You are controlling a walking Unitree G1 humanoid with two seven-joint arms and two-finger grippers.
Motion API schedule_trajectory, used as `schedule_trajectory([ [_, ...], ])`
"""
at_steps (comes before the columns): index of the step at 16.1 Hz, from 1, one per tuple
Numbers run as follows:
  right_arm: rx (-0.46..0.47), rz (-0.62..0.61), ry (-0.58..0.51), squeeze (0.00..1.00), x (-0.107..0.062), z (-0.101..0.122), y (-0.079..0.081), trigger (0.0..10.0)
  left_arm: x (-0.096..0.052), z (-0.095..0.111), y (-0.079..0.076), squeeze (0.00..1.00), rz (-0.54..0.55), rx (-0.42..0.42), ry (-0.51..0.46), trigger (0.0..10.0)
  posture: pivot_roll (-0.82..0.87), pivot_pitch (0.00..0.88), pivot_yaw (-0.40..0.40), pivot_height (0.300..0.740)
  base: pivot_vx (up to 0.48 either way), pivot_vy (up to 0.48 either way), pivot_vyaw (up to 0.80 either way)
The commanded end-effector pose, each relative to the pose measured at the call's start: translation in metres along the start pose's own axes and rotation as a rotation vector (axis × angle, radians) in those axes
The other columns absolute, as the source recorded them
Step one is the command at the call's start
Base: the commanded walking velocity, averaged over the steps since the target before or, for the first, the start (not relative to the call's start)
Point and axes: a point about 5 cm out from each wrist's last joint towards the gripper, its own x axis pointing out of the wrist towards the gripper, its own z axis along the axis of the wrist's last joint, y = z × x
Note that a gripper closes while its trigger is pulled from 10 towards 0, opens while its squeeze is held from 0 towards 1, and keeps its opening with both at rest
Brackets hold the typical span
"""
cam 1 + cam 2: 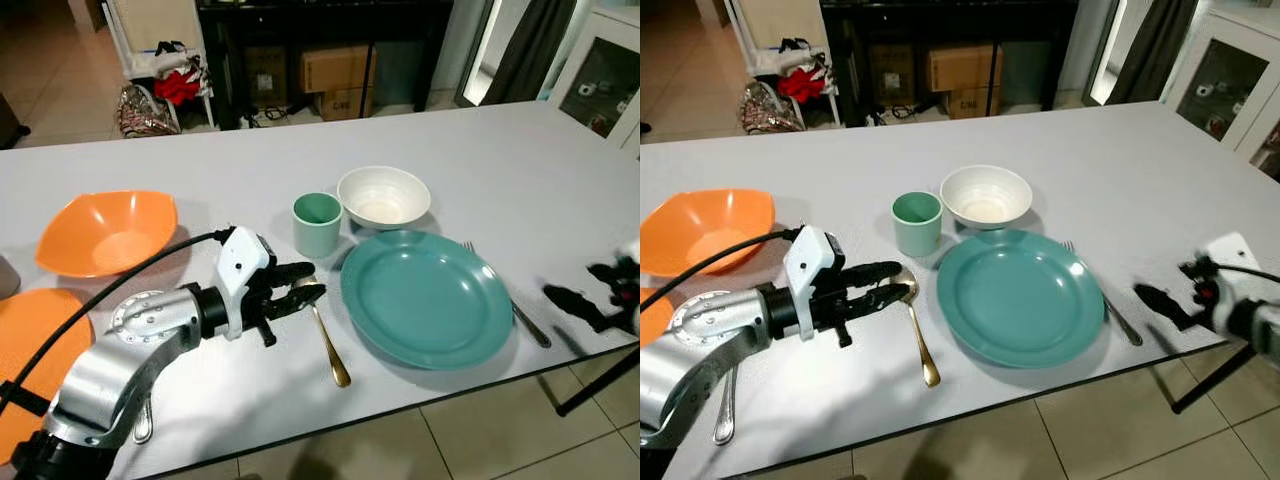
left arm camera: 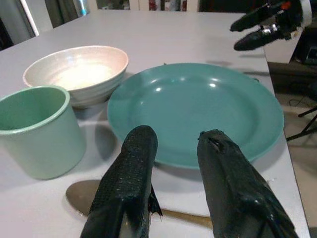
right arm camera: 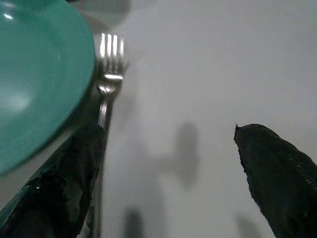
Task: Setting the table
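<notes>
A teal plate [image 1: 425, 295] lies near the grey table's front edge, with a white bowl [image 1: 383, 195] and a green cup [image 1: 317, 223] just behind it. A gold spoon [image 1: 328, 345] rests left of the plate. My left gripper [image 1: 295, 290] hovers low over the spoon's bowl end, fingers [image 2: 133, 168] apart and holding nothing. A silver fork [image 1: 530, 325] lies along the plate's right rim. Beyond the fork, at the table's edge, my right gripper [image 1: 590, 295] is open, and the fork [image 3: 110, 59] sits beside one of its fingers.
An orange bowl [image 1: 108, 232] and an orange plate [image 1: 25, 350] sit at the table's left, with a silver spoon [image 1: 725, 410] by the front edge. Behind the table [image 1: 500, 150] are cardboard boxes [image 1: 338, 75] and bags [image 1: 150, 105]. A glass cabinet [image 1: 605, 75] stands far right.
</notes>
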Motion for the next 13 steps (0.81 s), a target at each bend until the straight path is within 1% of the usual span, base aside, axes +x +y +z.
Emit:
schedule_trajectory([
  [1,0.008,0.021,0.000,0.00,0.006,-0.001,-0.001,10.0,-0.003,0.006,0.003,0.00,0.002,0.014,0.001,10.0,-0.02,0.000,0.005,0.740,0.000,0.000,0.00],
  [3,-0.033,-0.004,0.067,0.00,0.013,-0.007,-0.003,10.0,-0.006,0.007,0.003,0.00,-0.009,0.021,0.016,10.0,-0.01,0.000,0.010,0.740,0.000,0.000,0.00],
  [4,-0.042,-0.010,0.074,0.00,0.013,-0.007,-0.005,10.0,-0.007,0.007,0.004,0.00,-0.010,0.022,0.018,10.0,0.00,0.000,0.011,0.740,0.000,0.000,0.00],
  [5,-0.021,-0.029,0.078,0.00,0.012,-0.008,-0.010,10.0,-0.008,0.009,0.004,0.00,-0.013,0.025,0.019,10.0,0.00,0.000,0.013,0.740,0.000,0.000,0.00],
  [8,0.000,-0.012,0.049,0.00,0.000,-0.004,-0.020,10.0,-0.009,0.011,0.004,0.00,-0.022,0.025,0.022,10.0,0.00,0.000,0.026,0.740,0.000,0.000,0.00],
  [9,0.019,-0.007,0.047,0.00,0.001,-0.005,-0.020,10.0,-0.009,0.010,0.004,0.00,-0.025,0.026,0.026,10.0,0.00,0.000,0.032,0.740,0.000,0.000,0.00],
  [10,0.026,0.014,0.054,0.00,0.005,-0.007,-0.017,0.0,-0.008,0.011,0.005,0.00,-0.030,0.028,0.030,10.0,0.00,0.002,0.038,0.740,0.000,0.000,0.00],
  [13,0.035,0.026,0.053,0.00,0.016,-0.008,-0.010,0.0,-0.011,0.013,0.007,0.00,-0.035,0.032,0.035,10.0,0.01,0.019,0.046,0.740,0.000,0.000,0.00],
])
